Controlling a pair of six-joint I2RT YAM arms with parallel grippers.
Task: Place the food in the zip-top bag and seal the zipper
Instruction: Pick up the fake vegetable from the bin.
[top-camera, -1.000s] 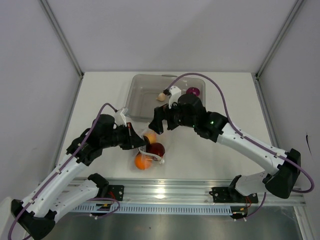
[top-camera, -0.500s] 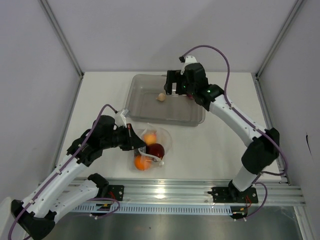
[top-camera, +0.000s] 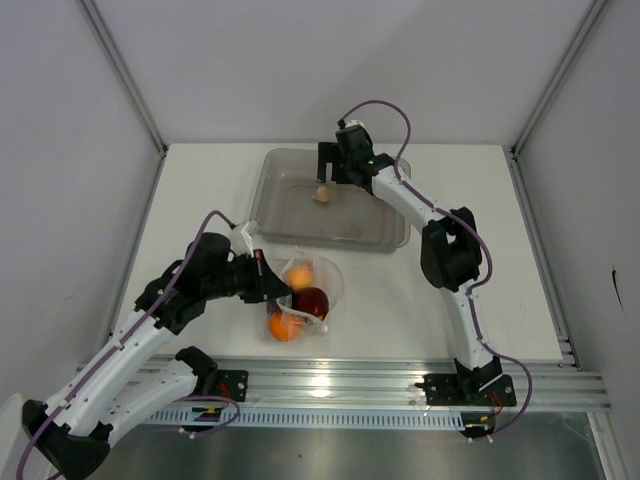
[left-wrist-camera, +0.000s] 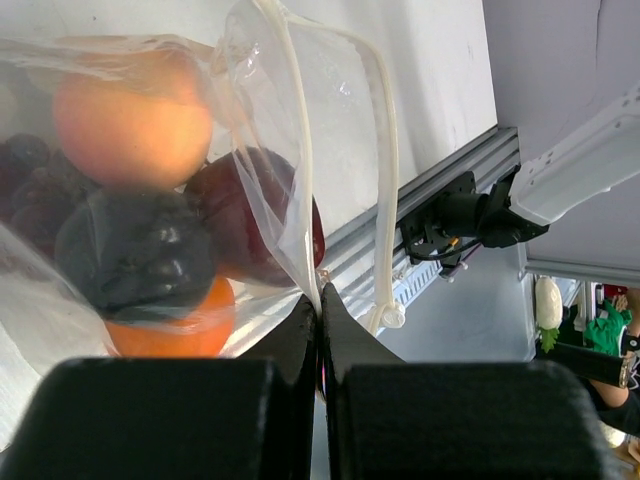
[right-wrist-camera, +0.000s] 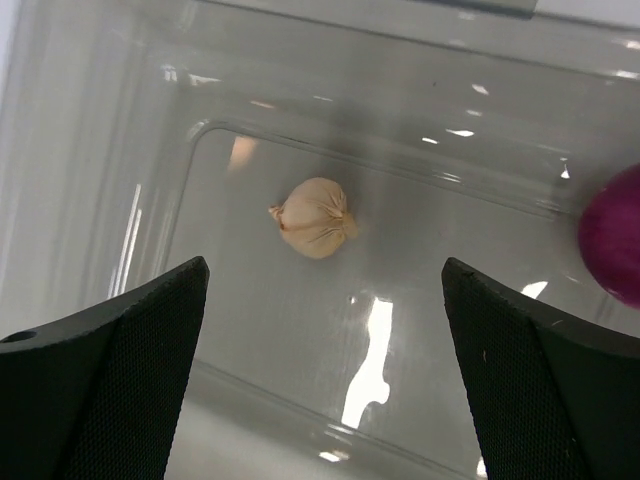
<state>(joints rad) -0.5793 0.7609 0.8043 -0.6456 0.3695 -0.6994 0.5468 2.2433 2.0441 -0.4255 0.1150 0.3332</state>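
Observation:
The clear zip-top bag (top-camera: 318, 290) lies on the table with its mouth held up. My left gripper (top-camera: 276, 285) is shut on the edge of the mouth, beside the whitish zipper (left-wrist-camera: 296, 150). Inside the bag (left-wrist-camera: 250, 70) lie a peach (left-wrist-camera: 130, 120), a blackish fruit (left-wrist-camera: 135, 255), a dark red fruit (left-wrist-camera: 262, 215), an orange (left-wrist-camera: 170, 330) and dark grapes (left-wrist-camera: 30, 190). My right gripper (top-camera: 331, 172) hangs open and empty over the grey tray (top-camera: 285, 225). Below it a beige bulb (right-wrist-camera: 315, 217) rests on the tray floor, and a purple ball (right-wrist-camera: 612, 248) shows at the right edge.
The tray (right-wrist-camera: 90, 180) stands at the back middle of the white table, its walls rising round the bulb (top-camera: 323, 195). The metal rail (top-camera: 400, 385) with the arm bases runs along the near edge. Grey walls close in both sides.
My right arm has swung from above the bag back and down to the tray's far side, its jaws open throughout. The left gripper and the bag have stayed put.

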